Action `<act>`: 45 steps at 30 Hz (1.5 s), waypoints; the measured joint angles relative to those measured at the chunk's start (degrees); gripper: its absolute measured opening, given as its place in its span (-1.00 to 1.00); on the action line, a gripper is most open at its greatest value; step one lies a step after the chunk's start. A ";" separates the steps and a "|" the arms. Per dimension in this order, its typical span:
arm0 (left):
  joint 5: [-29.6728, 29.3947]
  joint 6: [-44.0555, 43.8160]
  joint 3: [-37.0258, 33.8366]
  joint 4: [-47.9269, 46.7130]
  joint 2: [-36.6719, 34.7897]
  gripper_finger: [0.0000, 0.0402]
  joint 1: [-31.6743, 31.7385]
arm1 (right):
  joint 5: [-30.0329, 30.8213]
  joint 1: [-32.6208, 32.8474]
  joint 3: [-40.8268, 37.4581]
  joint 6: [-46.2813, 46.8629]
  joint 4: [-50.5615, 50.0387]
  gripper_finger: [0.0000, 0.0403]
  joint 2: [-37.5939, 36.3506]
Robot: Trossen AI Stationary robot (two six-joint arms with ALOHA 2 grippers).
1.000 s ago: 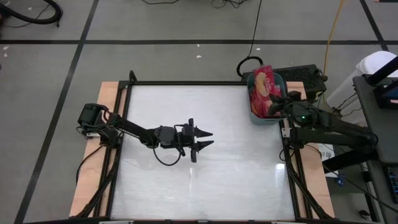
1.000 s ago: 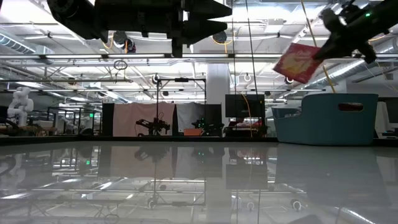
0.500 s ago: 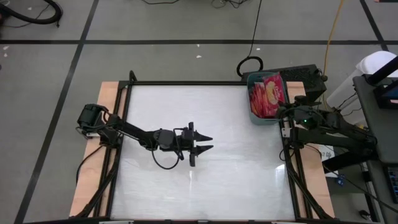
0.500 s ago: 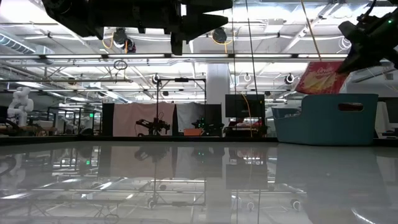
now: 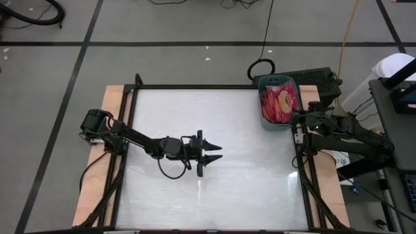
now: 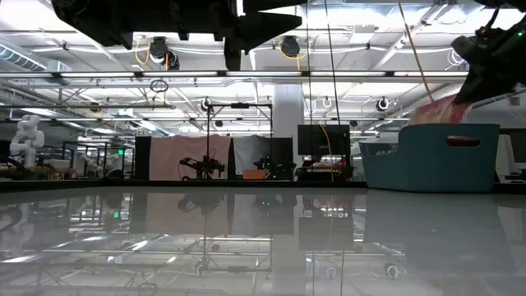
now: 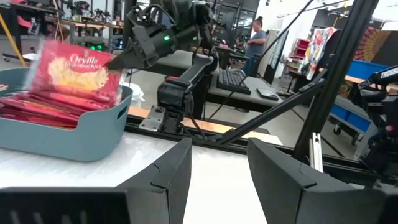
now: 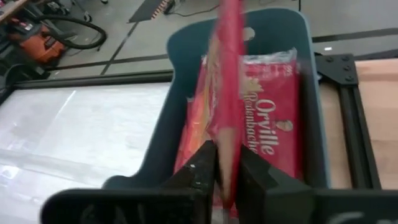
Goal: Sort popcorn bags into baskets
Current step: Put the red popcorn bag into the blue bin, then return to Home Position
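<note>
Flat red popcorn packets point(image 5: 278, 104) nearly all fill your teal plastic bin point(image 5: 265, 120); right gripper point(image 8: 225, 169) pinches the last packet point(image 8: 226, 93), left gripper point(image 5: 209, 153) idles with jaws apart.

The worktop point(image 5: 214, 156) is a glossy white rectangle inside a black metal frame, with bare wood strips showing along its left and right edges. Its surface mirrors the ceiling lights in the low view. A teal-blue basket point(image 5: 267, 120) sits at the far right corner, against the right edge, with red popcorn bags point(image 5: 278, 104) packed on edge inside it.
</note>
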 joint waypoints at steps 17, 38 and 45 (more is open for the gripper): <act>0.04 0.70 0.00 -0.20 0.02 -0.21 0.19 | 3.41 0.00 4.59 -2.88 -1.85 -0.37 0.94; -3.77 10.58 -0.13 -26.01 -17.31 -0.71 0.75 | -25.99 0.22 -13.07 -54.66 65.77 -0.65 5.23; -13.48 9.79 -5.02 -26.00 -18.20 -0.95 -3.87 | -34.98 1.71 -19.57 -58.22 76.80 -0.97 9.52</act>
